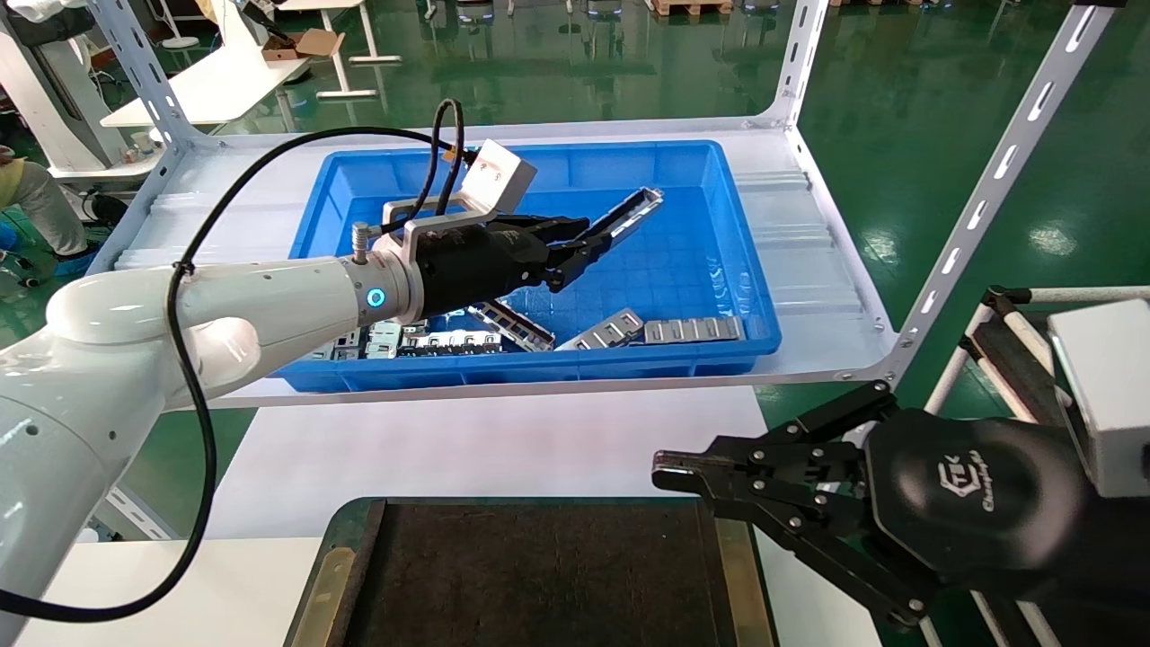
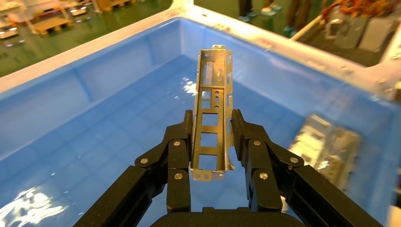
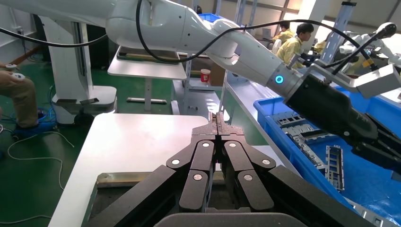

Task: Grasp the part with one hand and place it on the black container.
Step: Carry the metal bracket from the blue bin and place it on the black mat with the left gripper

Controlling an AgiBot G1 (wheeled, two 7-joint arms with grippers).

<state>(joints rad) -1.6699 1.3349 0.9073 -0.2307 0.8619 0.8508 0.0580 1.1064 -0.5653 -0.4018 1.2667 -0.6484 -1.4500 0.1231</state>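
Observation:
My left gripper (image 1: pixel 579 250) is shut on the part (image 1: pixel 629 214), a long narrow silver trough with ladder-like cut-outs, and holds it tilted above the floor of the blue bin. In the left wrist view the part (image 2: pixel 213 90) sticks out forward between the two black fingers (image 2: pixel 178 142), with my left gripper (image 2: pixel 211 130) clamped on its near end. The black container (image 1: pixel 539 584) lies at the near edge of the white table, with nothing in it. My right gripper (image 1: pixel 667 467) is shut and empty, high at the container's right side; it also shows in the right wrist view (image 3: pixel 217 119).
The blue bin (image 1: pixel 764 305) stands on a white metal shelf (image 1: pixel 827 270) behind the table and holds several other metal parts (image 1: pixel 692 329) along its near wall. The shelf's slanted uprights (image 1: pixel 997 171) stand at the right. White tabletop (image 1: pixel 467 449) lies between the bin and the container.

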